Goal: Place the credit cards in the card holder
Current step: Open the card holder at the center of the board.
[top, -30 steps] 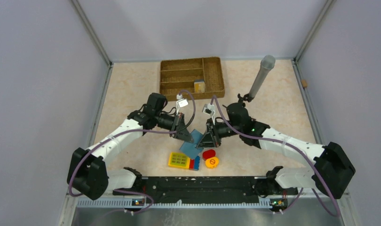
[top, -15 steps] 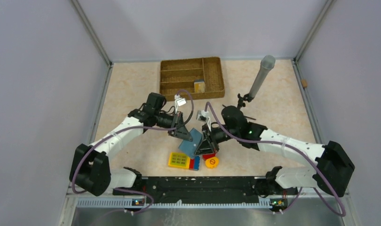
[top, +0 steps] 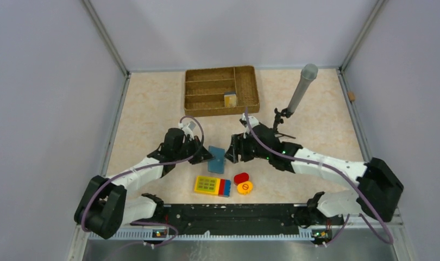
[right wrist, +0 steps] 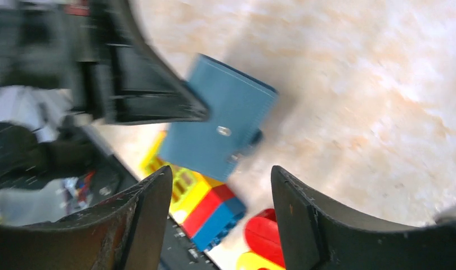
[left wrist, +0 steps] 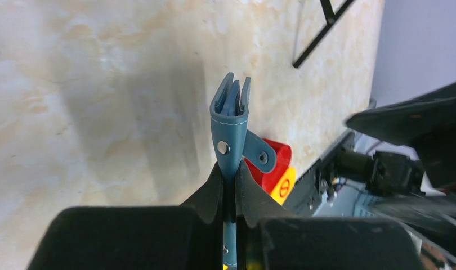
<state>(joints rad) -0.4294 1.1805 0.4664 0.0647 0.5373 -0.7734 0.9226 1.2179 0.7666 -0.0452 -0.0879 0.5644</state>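
Observation:
The card holder (top: 218, 159) is a teal-blue wallet with a snap tab, held just above the table between the two arms. My left gripper (top: 206, 155) is shut on its left edge. In the left wrist view the card holder (left wrist: 230, 126) stands edge-on out of my left gripper (left wrist: 230, 169), tab hanging to the right. My right gripper (top: 233, 152) stands open just right of it, touching nothing. The right wrist view shows the card holder (right wrist: 219, 132) beyond my open right gripper (right wrist: 221, 171). The credit cards are hidden; thin layers show in the holder's mouth.
A yellow keypad block (top: 212, 186) with a red and blue end lies near the front, beside a red disc (top: 240, 178) and a yellow disc (top: 245, 187). A wicker divided tray (top: 196, 89) sits at the back. A grey cylinder (top: 302, 87) on a black stand rises back right.
My right gripper has opened, let go of the card holder and shifted slightly toward the back. My left arm has swung lower, bringing the holder down flatter toward the table.

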